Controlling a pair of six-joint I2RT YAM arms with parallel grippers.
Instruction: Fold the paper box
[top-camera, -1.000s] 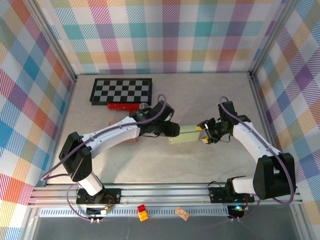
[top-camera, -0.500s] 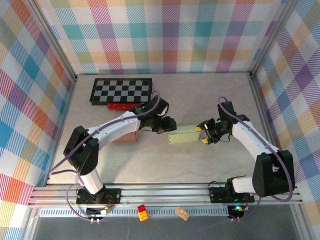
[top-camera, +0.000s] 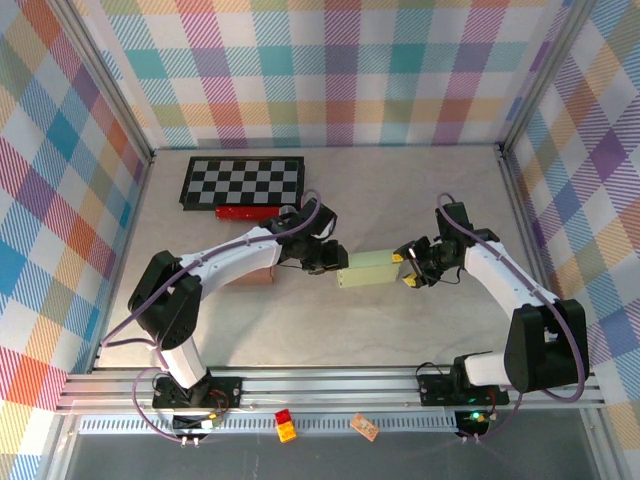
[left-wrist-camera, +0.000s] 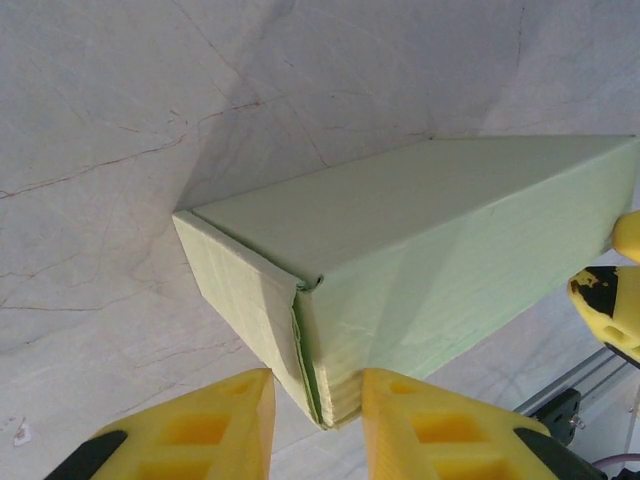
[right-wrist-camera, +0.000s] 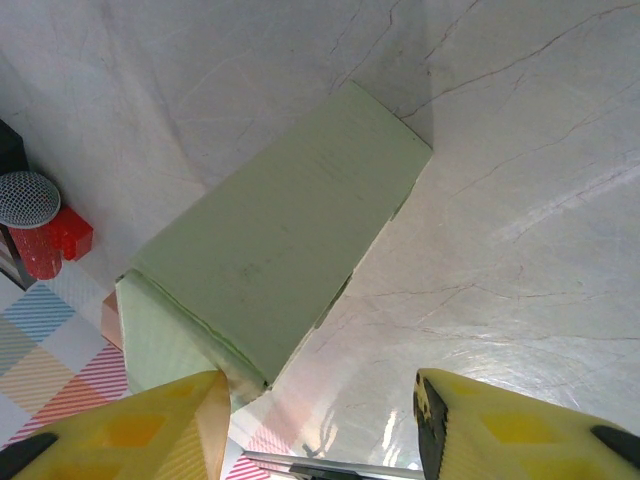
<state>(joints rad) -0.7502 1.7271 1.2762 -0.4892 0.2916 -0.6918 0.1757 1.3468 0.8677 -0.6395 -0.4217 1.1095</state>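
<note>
The pale green paper box (top-camera: 368, 268) lies centrally on the counter (top-camera: 300, 330). The left gripper (left-wrist-camera: 315, 385), parted, straddles its left end flap; the right gripper (right-wrist-camera: 320, 400), half open, sits at the other end. Press the flap flush without skidding it.

Pale green paper box (top-camera: 368, 269): matt card with smooth faces, creased and wrinkled at the end flap by the left gripper (left-wrist-camera: 315, 385). The fingers (left-wrist-camera: 200, 435) there are yellow moulded plastic, satin, with recessed pockets.

Right gripper (right-wrist-camera: 320, 400): same yellow plastic, smooth.

Grey-white marble-look tabletop (top-camera: 430, 190): smooth, thin dark veins, soft sheen, with glare at 4 o'clock in the right wrist view.

Black-and-white chequered board (top-camera: 241, 181), 11 o'clock in the top view: flat, slightly glossy.

Red block (right-wrist-camera: 50, 240), 9 o'clock in the right wrist view: glittery, rough.

Silver frame rails (top-camera: 330, 385), 6 o'clock in the top view: brushed metal.
</note>
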